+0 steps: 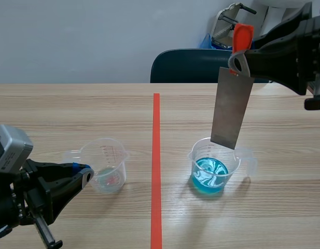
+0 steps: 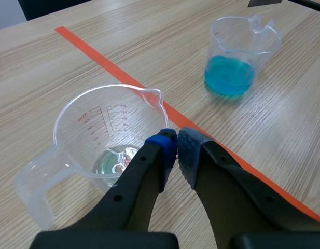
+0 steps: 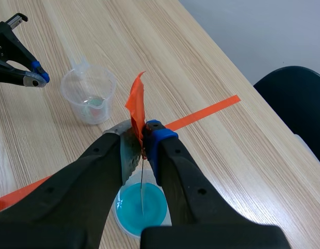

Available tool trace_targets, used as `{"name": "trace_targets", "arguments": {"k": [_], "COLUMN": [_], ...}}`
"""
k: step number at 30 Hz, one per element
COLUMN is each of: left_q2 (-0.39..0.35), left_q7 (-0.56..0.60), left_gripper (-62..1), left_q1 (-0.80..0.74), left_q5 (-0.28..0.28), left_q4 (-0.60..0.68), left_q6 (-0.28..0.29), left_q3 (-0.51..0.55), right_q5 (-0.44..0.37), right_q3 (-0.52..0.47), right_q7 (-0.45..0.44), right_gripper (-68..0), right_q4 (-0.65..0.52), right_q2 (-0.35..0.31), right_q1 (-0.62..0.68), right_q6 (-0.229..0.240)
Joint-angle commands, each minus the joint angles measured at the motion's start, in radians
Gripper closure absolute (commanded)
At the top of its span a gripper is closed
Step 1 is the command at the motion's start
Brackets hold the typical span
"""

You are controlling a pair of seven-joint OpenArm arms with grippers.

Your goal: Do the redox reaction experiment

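A grey metal sheet (image 1: 231,108) with an orange-red tab (image 1: 241,36) hangs upright from my right gripper (image 1: 237,58), which is shut on its top end. The sheet's lower edge hovers at the rim of a clear beaker of blue liquid (image 1: 211,174), right of the tape line. From the right wrist view I see the sheet (image 3: 141,182) edge-on above the blue liquid (image 3: 141,207). A second clear beaker (image 1: 107,165), almost empty, stands left of the line. My left gripper (image 1: 86,173) is shut on nothing beside that beaker (image 2: 105,137).
An orange-red tape line (image 1: 156,171) runs down the middle of the wooden table. A dark chair (image 1: 188,66) stands behind the table's far edge.
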State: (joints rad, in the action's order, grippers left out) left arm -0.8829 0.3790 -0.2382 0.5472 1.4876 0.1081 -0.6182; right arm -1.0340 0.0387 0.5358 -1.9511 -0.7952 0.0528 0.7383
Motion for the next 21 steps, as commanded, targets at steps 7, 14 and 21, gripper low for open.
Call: {"name": "trace_targets", "arguments": {"k": [7, 14, 21], "left_q2": [0.01, 0.01, 0.01], "left_q7": [0.018, 0.018, 0.018], "left_gripper": [-5.7, -5.7, -9.6], "left_q1": [0.006, 0.006, 0.006], "left_q5": [0.003, 0.003, 0.003], "left_q4": [0.013, 0.013, 0.013], "left_q6": [0.006, 0.006, 0.006], "left_q3": [0.005, 0.005, 0.005], "right_q5": [-0.015, -0.015, -0.015], "right_q3": [-0.007, -0.007, -0.007], "right_q7": [-0.011, -0.011, -0.011], "right_gripper": [-0.6, -0.6, -0.6], "right_q4": [-0.018, -0.018, -0.018], "right_q2": [-0.016, -0.016, -0.016], "right_q1": [-0.014, -0.014, -0.014], "right_q6": [0.007, 0.007, 0.007]}}
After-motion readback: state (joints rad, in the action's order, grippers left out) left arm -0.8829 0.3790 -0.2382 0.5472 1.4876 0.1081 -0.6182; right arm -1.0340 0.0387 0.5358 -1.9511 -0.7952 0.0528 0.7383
